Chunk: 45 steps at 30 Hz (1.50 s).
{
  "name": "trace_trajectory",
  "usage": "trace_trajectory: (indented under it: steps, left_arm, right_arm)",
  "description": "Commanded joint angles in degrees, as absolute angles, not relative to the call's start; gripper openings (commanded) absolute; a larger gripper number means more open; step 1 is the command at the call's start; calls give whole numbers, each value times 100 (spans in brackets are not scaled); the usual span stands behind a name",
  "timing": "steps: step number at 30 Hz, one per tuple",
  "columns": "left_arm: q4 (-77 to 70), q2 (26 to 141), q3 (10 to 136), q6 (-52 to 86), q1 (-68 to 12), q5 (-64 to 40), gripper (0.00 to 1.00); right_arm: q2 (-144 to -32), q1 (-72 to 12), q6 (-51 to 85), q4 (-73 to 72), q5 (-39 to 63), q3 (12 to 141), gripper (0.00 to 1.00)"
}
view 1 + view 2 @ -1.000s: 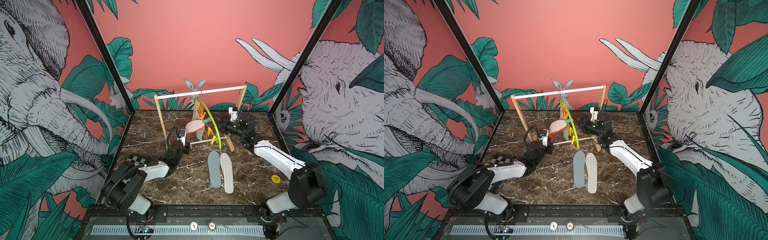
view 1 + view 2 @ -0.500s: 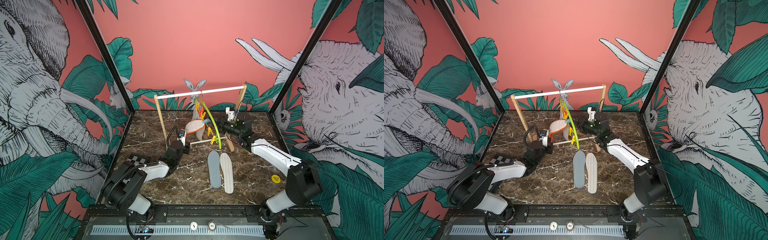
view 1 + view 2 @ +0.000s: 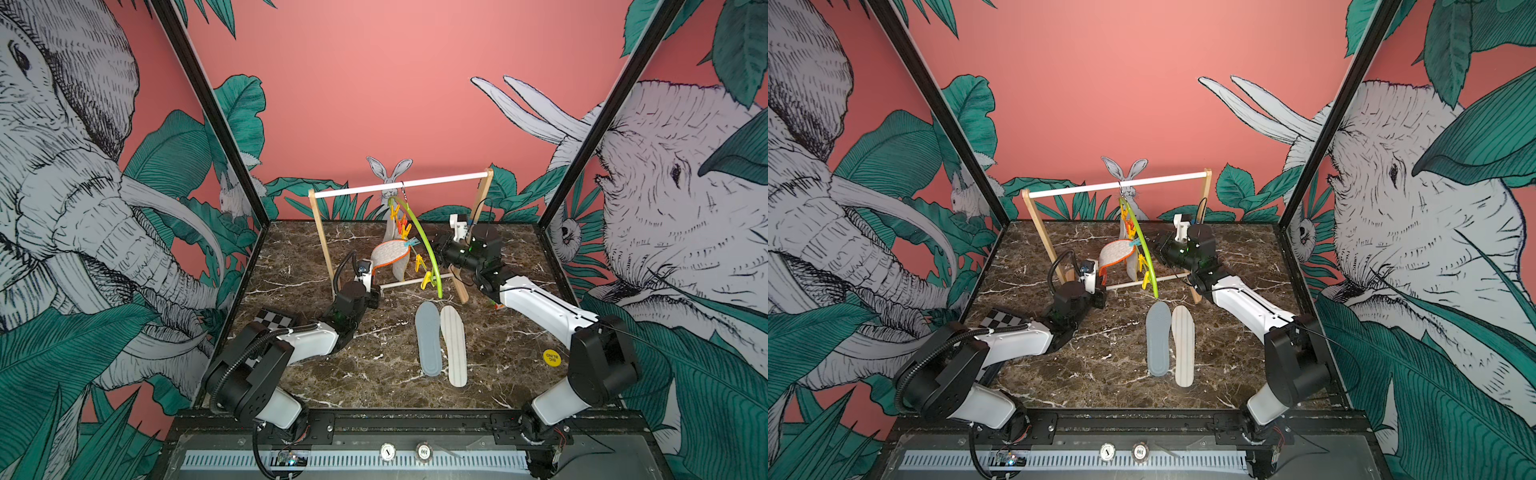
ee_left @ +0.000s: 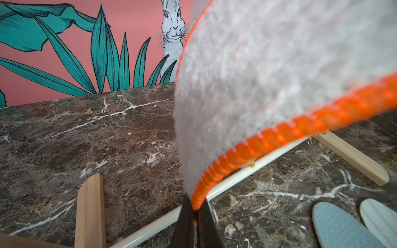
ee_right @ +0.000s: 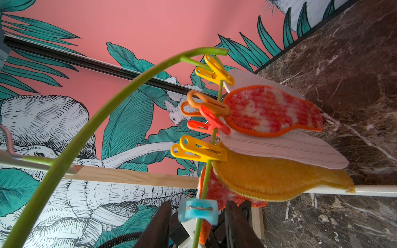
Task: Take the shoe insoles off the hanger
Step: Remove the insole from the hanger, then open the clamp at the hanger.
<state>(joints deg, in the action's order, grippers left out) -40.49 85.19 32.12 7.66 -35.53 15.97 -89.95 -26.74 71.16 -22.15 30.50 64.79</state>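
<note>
While left gripper [image 4: 195,207] clamps orange-edged insole [image 4: 268,75], right gripper [image 5: 198,218] parted around blue peg [image 5: 198,211], wrist view only.

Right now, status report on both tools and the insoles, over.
Left tool shut on orange-edged insole, pegged. Right tool open astride blue peg. Grey-blue insole, striped insole on table; rest on hanger. No obstruction seen.

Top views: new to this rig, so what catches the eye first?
The lime-green hanger hangs from a white bar, its pegs holding several insoles. The left gripper pinches an orange-edged insole pegged there, while the right gripper's open jaws bracket a blue peg. A grey-blue insole and a white striped insole lie side by side on the table.
</note>
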Motion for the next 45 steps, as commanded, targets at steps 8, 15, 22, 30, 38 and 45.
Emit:
trace_trajectory:
  steps: [8, 15, 22, 30, 38, 45]
  left_arm:
    - [-4105, 8464, 3303, 861, -3525, 1547, 0]
    - [-4127, 8458, 3278, 861, -3522, 1548, 0]
    - [-4125, 8414, 3235, 866, -3524, 1547, 0]
    - [-4106, 8380, 3199, 863, -3524, 1556, 0]
    - [-4117, 8350, 3140, 855, -3524, 1589, 0]
    - [-4157, 8315, 3029, 839, -3524, 1668, 0]
  right_arm:
    - [-9051, -2745, 7142, -2610, 3077, 6649, 35]
    - [-9061, -2766, 7147, -2608, 3066, 6648, 31]
    - [-9045, -2771, 7161, -2612, 3059, 6644, 28]
    - [-9052, -2769, 7163, -2617, 3062, 6631, 25]
    - [-9052, -2777, 7155, -2619, 3068, 6642, 23]
    - [-9078, -2777, 7147, -2608, 3103, 6641, 21]
